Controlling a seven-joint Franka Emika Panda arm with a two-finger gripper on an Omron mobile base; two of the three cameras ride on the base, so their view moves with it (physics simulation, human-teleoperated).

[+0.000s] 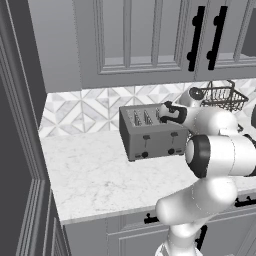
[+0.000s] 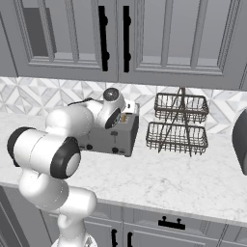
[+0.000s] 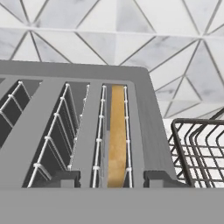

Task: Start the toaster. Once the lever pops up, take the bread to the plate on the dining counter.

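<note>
From the left base view, we see the boxy grey metal toaster point(image 1: 154, 132) standing on the white marble surface point(image 1: 95, 175) against the tiled wall, with our arm bent over its far end so the hand point(image 1: 167, 113) can come down on the slots.

From the right base view, the arm hides part of the toaster; a two-tier wire basket rack point(image 2: 178, 124) stands just beside it.

Looking down through the hand view, we find the tan-brown bread slice point(image 3: 117, 135) upright in the slot nearest the rack, between the fingertips point(image 3: 65, 178). The jaws stand wide open, and they do not grip yet.
</note>
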